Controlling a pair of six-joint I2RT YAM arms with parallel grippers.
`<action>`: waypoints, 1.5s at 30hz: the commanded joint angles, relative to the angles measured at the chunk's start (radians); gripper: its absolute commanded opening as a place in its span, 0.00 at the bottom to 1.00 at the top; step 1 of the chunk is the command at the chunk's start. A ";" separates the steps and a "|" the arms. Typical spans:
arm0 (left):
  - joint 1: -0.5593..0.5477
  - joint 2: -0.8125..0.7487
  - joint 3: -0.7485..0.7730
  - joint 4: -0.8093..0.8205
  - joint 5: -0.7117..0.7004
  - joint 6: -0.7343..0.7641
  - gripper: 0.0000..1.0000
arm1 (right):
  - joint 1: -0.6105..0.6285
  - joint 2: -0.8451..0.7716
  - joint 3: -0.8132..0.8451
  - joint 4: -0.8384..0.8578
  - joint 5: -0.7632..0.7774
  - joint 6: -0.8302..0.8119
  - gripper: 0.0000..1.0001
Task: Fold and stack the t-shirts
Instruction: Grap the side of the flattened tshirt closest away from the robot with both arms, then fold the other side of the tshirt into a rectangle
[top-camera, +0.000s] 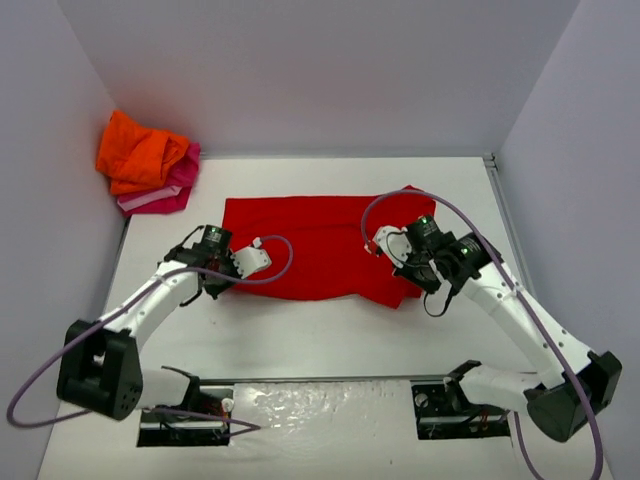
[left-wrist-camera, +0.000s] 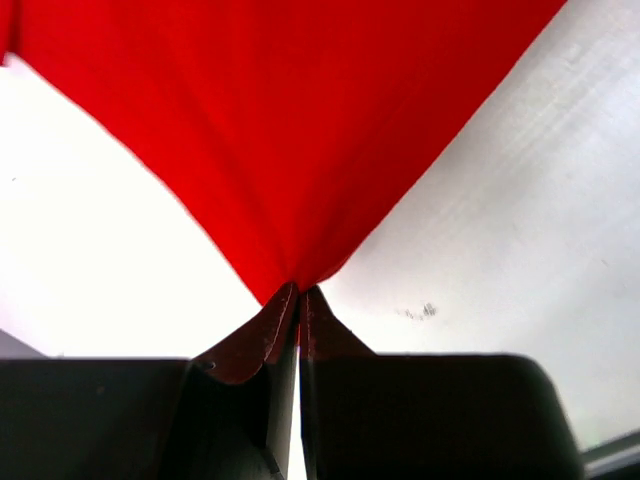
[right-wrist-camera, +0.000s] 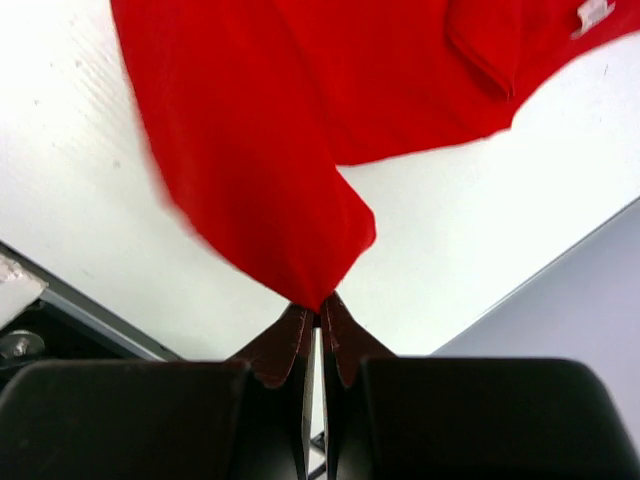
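Note:
The red t-shirt lies spread across the middle of the white table. My left gripper is at its left end and shut on a pinch of red cloth, which fans out from the fingertips. My right gripper is over the shirt's right end and shut on a raised fold of red cloth. The white neck label shows at the top right of the right wrist view. The orange t-shirt lies crumpled on the pink t-shirt at the far left corner.
Grey walls close the table at the back and on both sides. The arm bases and their mounts stand along the near edge, and purple cables loop over the arms.

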 joint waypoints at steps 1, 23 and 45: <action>0.007 -0.126 0.033 -0.169 0.058 0.038 0.00 | -0.036 -0.057 -0.022 -0.096 -0.047 -0.030 0.00; 0.076 -0.097 0.191 -0.266 0.049 0.105 0.00 | -0.078 -0.036 0.151 -0.074 0.053 -0.072 0.00; 0.235 0.396 0.704 -0.170 0.108 0.210 0.00 | -0.199 0.497 0.543 0.174 0.276 -0.223 0.00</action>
